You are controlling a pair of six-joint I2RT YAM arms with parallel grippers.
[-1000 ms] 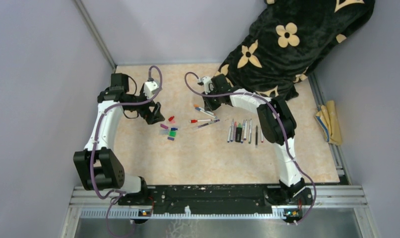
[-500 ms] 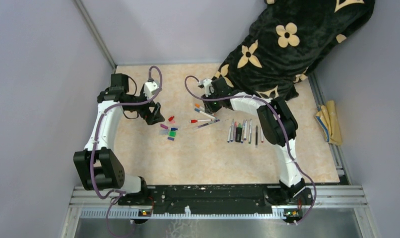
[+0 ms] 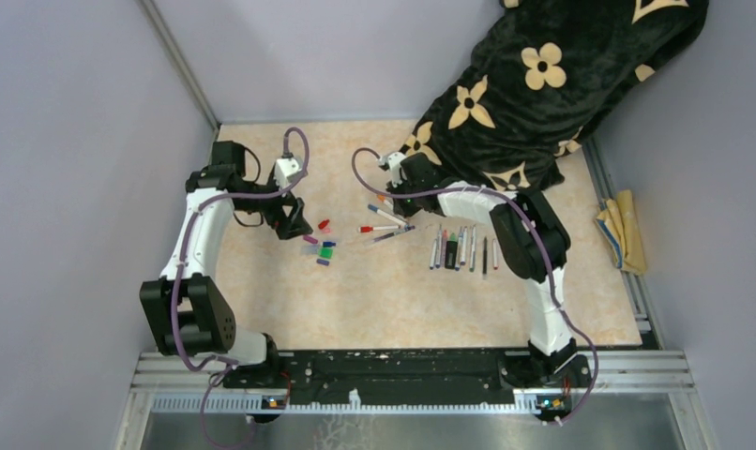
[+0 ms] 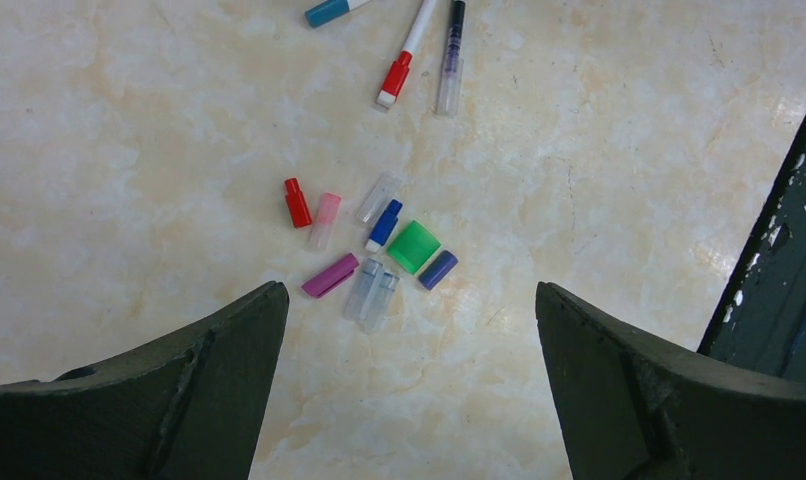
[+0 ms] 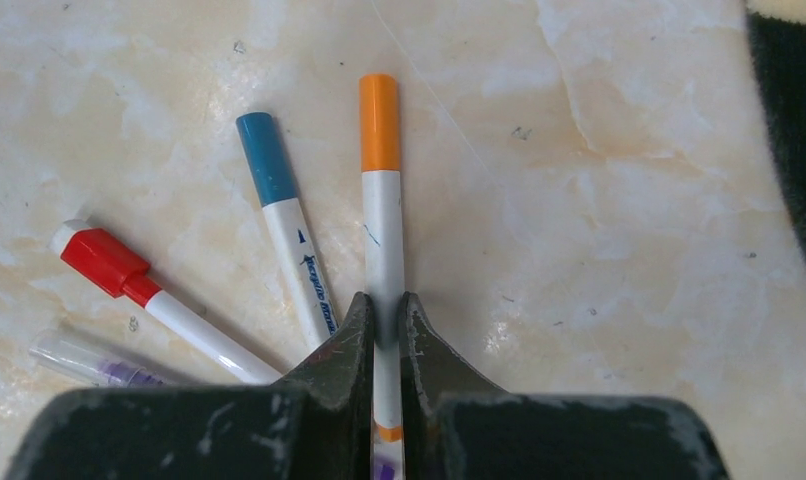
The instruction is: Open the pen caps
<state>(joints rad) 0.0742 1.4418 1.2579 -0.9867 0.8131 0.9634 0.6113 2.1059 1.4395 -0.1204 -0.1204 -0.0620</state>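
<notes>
At the far middle of the table (image 3: pixel 402 300), the orange-capped pen (image 5: pixel 383 230) lies clamped by its white barrel in our right gripper (image 5: pixel 384 330); we should hold firm while the left gripper (image 4: pixel 409 300), spread wide above the loose caps (image 4: pixel 413 246), pulls straight.

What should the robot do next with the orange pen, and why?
Probably lift it. The right hand is shut on the orange pen, which lies flat on the table with its orange cap on. The left hand is open, over the loose caps, so raising the pen would likely let it reach the cap and pull.
</notes>
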